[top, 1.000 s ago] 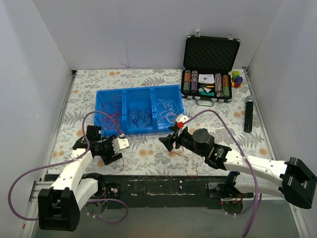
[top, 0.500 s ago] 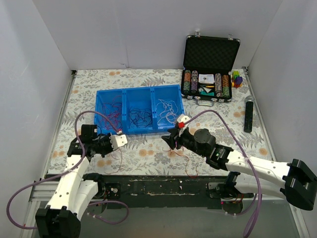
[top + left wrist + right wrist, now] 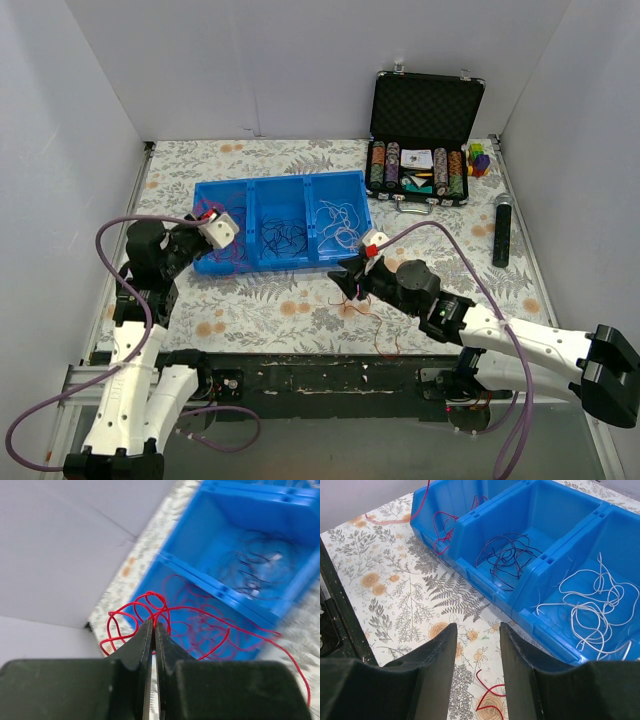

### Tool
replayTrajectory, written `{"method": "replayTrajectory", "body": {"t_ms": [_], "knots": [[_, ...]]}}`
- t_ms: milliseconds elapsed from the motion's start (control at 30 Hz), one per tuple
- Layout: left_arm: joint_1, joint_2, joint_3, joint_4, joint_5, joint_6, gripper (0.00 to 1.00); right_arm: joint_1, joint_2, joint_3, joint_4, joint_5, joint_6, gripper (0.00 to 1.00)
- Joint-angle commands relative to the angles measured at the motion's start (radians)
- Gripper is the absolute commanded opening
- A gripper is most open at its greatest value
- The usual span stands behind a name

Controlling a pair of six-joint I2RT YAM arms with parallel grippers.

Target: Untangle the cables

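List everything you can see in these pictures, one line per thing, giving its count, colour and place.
tablecloth: one, floral, covering the table
bin: one, blue, three compartments, centre
red cables: several, left compartment
dark cables: several, middle compartment
white cables: several, right compartment
loose cable: one, red, on the cloth in front of the bin
chip case: one, black, open, far right
blocks: a few, multicoloured, beside the case
black stick: one, right edge
hoses: two, purple, one per arm
left gripper: shut on red cables, by the left compartment
right gripper: open, near the loose cable
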Motion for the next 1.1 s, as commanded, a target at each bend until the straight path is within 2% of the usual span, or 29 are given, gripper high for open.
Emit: {"method": "replayTrajectory", "body": {"t_ms": [0, 233, 467, 533, 567, 700, 800, 900, 1067], "knots": [[0.000, 0.026, -0.025, 0.274, -0.156, -0.040, 0.00, -0.001, -0.041, -0.012, 0.043, -0.001, 0.006, 0.46], [0.000, 0.095, -0.090, 0.383, -0.137, -0.059, 0.00, 0.001, -0.067, -0.033, 0.045, 0.010, 0.016, 0.44], [0.000, 0.273, -0.072, 0.466, -0.201, -0.146, 0.02, -0.001, -0.079, -0.050, 0.054, 0.036, 0.020, 0.45], [0.000, 0.296, -0.056, 0.459, -0.172, -0.152, 0.21, -0.001, -0.082, -0.050, 0.048, 0.052, 0.019, 0.50], [0.000, 0.298, -0.045, 0.447, -0.149, -0.158, 0.37, -0.001, -0.088, -0.049, 0.042, 0.058, 0.019, 0.54], [0.000, 0.271, -0.018, 0.365, -0.095, -0.142, 0.70, -0.002, -0.107, -0.036, 0.008, 0.081, 0.019, 0.63], [0.000, 0.220, -0.004, 0.304, -0.069, -0.131, 0.78, -0.002, -0.094, 0.005, -0.087, 0.111, 0.023, 0.66], [0.000, 0.148, 0.017, 0.238, -0.017, -0.137, 0.79, -0.002, -0.075, 0.037, -0.226, 0.173, 0.080, 0.73], [-0.003, 0.042, 0.056, 0.080, 0.124, -0.134, 0.82, -0.001, -0.058, 0.040, -0.470, 0.252, 0.225, 0.76]]}}
